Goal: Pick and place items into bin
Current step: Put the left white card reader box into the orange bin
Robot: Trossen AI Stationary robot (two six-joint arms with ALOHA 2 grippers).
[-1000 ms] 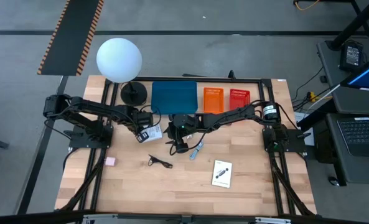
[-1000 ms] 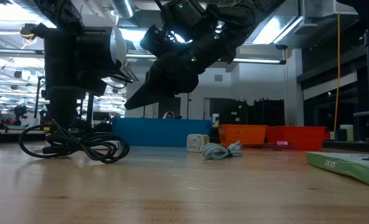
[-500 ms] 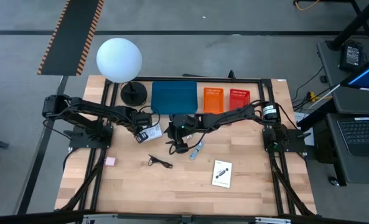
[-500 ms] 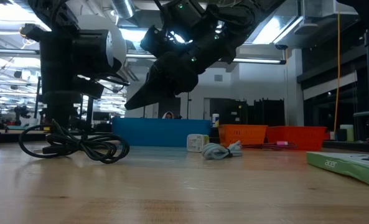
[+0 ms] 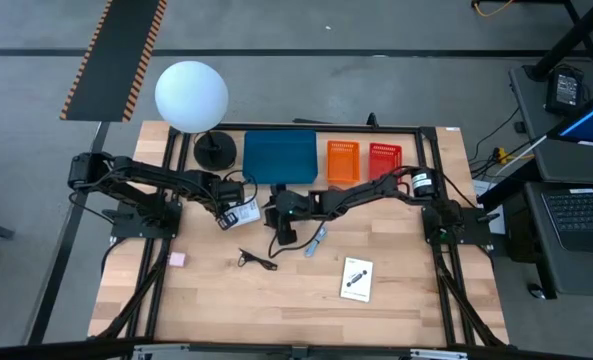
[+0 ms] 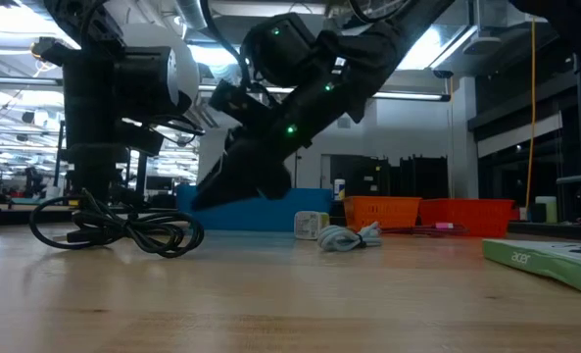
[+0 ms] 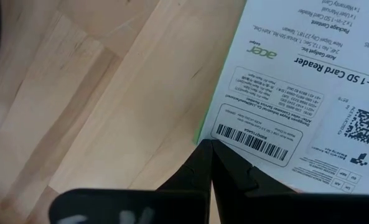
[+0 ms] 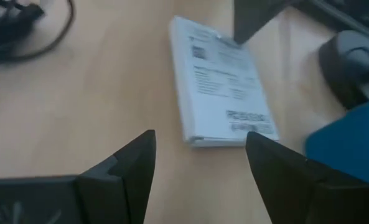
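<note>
Directly ahead of the right gripper's [image 8: 200, 163] spread jaws lies a white box [image 8: 221, 112].

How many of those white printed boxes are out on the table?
2. One white box lies by the left arm's gripper, in front of the blue bin. The other white box lies alone on the table's near right part. None seems hidden.
</note>
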